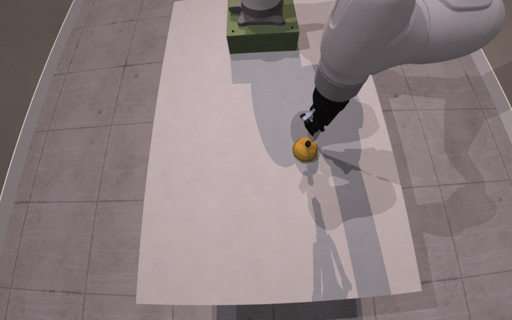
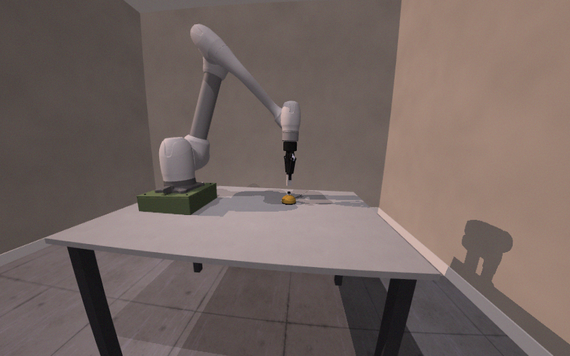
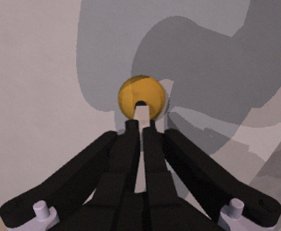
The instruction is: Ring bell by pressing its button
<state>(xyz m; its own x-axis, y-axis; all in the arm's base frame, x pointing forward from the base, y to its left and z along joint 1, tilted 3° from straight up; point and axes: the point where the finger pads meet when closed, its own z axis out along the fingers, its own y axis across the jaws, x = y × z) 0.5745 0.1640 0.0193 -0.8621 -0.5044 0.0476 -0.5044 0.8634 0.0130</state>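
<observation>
A small orange dome bell with a black button on top stands on the white table. My gripper is shut and empty, pointing straight down. It hangs right over the bell, with a small gap between its fingertips and the button. In the wrist view the shut fingertips line up with the middle of the bell and hide part of the button.
The arm's green base block stands at the back of the table. A beige wall runs close along the table's right side. Arm shadows fall across the table around the bell.
</observation>
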